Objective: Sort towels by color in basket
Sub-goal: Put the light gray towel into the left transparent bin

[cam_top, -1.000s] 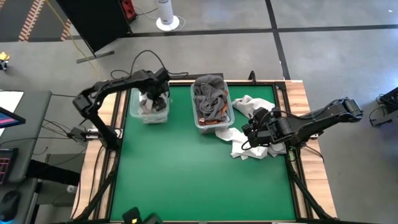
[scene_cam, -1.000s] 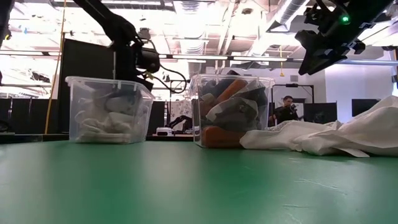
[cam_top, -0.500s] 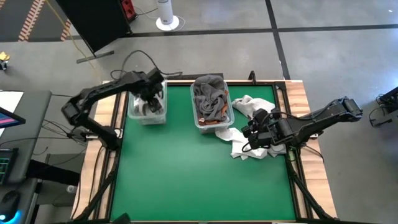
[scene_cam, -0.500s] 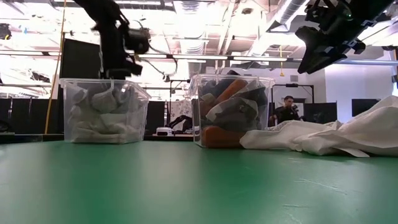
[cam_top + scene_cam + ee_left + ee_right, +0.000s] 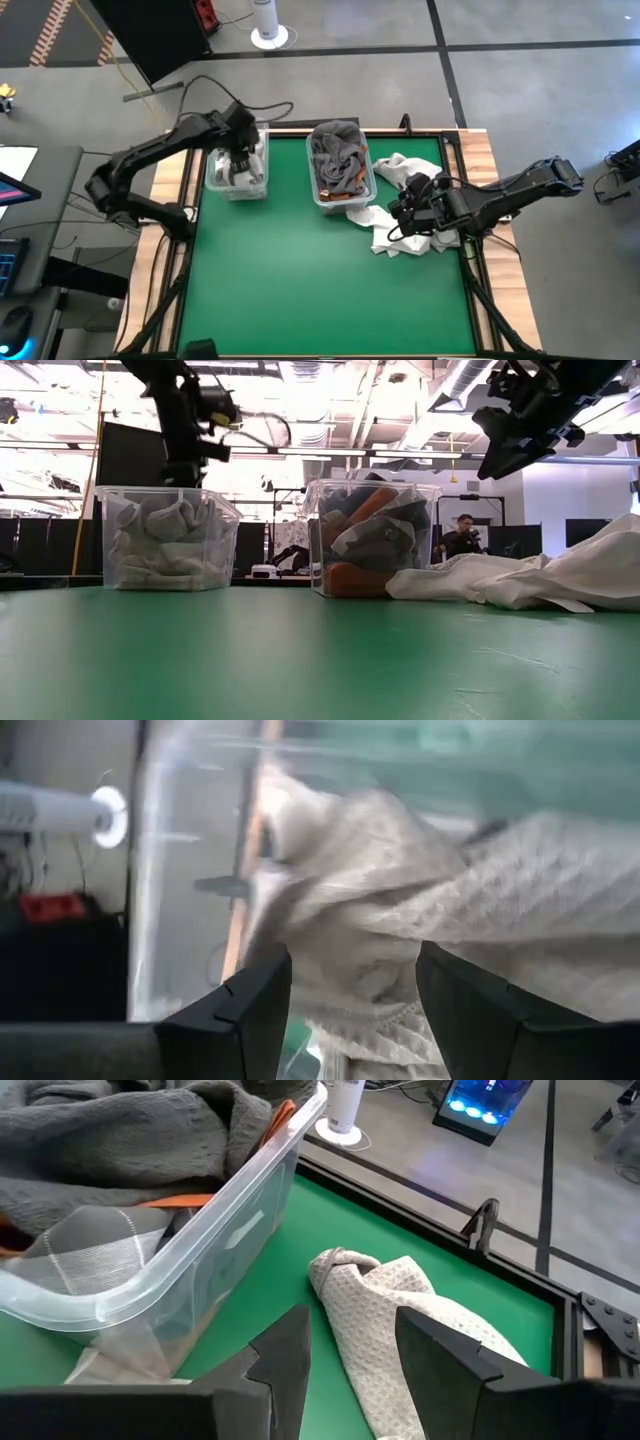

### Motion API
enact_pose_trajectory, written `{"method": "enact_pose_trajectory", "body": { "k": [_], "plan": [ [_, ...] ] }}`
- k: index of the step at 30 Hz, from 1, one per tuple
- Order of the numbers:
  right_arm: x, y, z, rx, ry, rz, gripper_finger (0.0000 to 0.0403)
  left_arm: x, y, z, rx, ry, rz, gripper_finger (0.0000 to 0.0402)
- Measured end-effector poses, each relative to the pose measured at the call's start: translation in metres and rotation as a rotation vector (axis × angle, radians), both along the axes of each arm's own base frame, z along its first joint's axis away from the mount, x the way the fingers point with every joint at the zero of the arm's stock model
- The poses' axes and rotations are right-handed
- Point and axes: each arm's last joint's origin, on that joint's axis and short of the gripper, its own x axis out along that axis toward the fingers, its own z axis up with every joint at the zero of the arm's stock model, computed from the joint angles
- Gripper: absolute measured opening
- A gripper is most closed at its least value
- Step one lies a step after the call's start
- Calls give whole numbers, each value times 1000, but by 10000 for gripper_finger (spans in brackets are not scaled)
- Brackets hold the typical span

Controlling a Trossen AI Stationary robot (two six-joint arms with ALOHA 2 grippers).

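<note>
Two clear plastic bins stand on the green mat. The left bin (image 5: 237, 186) (image 5: 165, 540) holds white and light cloths (image 5: 480, 900). The middle bin (image 5: 342, 160) (image 5: 375, 540) (image 5: 200, 1230) is piled with dark grey, rust-orange and grey-with-white-grid towels. A heap of white towels (image 5: 400, 238) (image 5: 540, 580) (image 5: 400, 1330) lies on the mat right of the middle bin. My left gripper (image 5: 241, 150) (image 5: 183, 458) (image 5: 352, 970) hovers open just above the left bin. My right gripper (image 5: 404, 214) (image 5: 497, 460) (image 5: 352, 1330) hangs open above the white heap, holding nothing.
Bare green mat fills the near half of the table. A raised wooden and black frame (image 5: 470, 150) runs around the mat. A person (image 5: 462, 535) sits far behind the table in the room.
My left gripper has risen out of the left bin. The left bin has slid a little toward the left edge, and the cloths in it now sit higher.
</note>
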Motion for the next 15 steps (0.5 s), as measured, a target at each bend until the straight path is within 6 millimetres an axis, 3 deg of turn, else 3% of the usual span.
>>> {"method": "enact_pose_trajectory", "body": {
  "k": [9, 12, 15],
  "plan": [
    [0, -1, 0, -7, 17, 8, 177, 0, -4, -87, -208, 284, -266, 206],
    [1, 0, 0, -5, 11, 8, 177, 0, -5, -98, -206, 338, -238, 206],
    [2, 0, 0, -2, -5, 8, 177, 2, -6, -91, -132, 403, -165, 206]
  ]
}}
